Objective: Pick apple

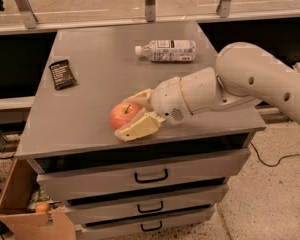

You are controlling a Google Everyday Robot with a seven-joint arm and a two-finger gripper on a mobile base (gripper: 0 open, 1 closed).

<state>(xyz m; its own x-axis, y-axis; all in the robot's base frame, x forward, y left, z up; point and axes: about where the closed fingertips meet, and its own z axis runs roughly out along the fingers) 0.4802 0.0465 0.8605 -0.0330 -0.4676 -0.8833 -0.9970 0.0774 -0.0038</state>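
The apple (123,115), red-pink with a short stem, sits near the front edge of the grey table top (90,49). My gripper (125,116) reaches in from the right on the white arm (250,81). Its two cream fingers sit on either side of the apple, one (140,95) behind it and one (138,128) in front, both pressed against it. The apple is at or just above the table surface; I cannot tell which.
A plastic water bottle (166,50) lies on its side at the back of the table. A dark packet (62,74) lies at the left. Drawers (150,176) are below the top. A cardboard box (20,209) holding a small orange fruit (41,207) stands on the floor at the lower left.
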